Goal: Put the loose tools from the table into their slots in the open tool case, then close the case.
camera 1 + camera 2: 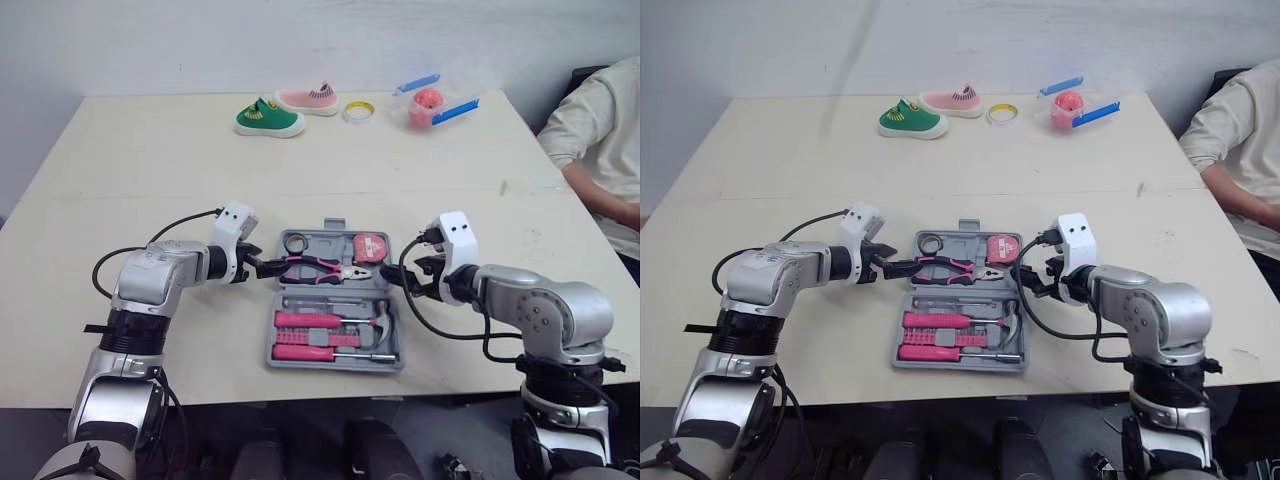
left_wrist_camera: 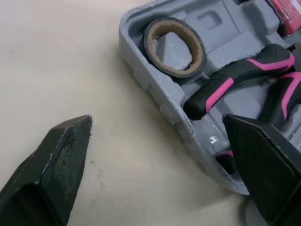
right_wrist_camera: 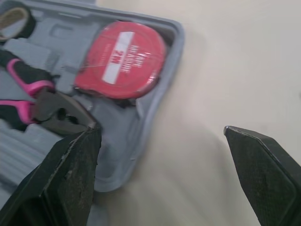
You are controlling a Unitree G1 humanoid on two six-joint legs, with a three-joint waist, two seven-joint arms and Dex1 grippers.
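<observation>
Left eye view: tool case (image 1: 324, 243) lies between the left tool (image 1: 262, 268) and right tool (image 1: 398, 277), both spread wide.

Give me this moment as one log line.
tool case: open, tools slotted | left gripper: open, astride left rim near pliers | right gripper: open, astride right rim near tape measure

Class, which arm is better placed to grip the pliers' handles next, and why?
Left, probably: the left gripper is open beside the handle ends of the pliers; the right gripper sits at their nose end.
</observation>
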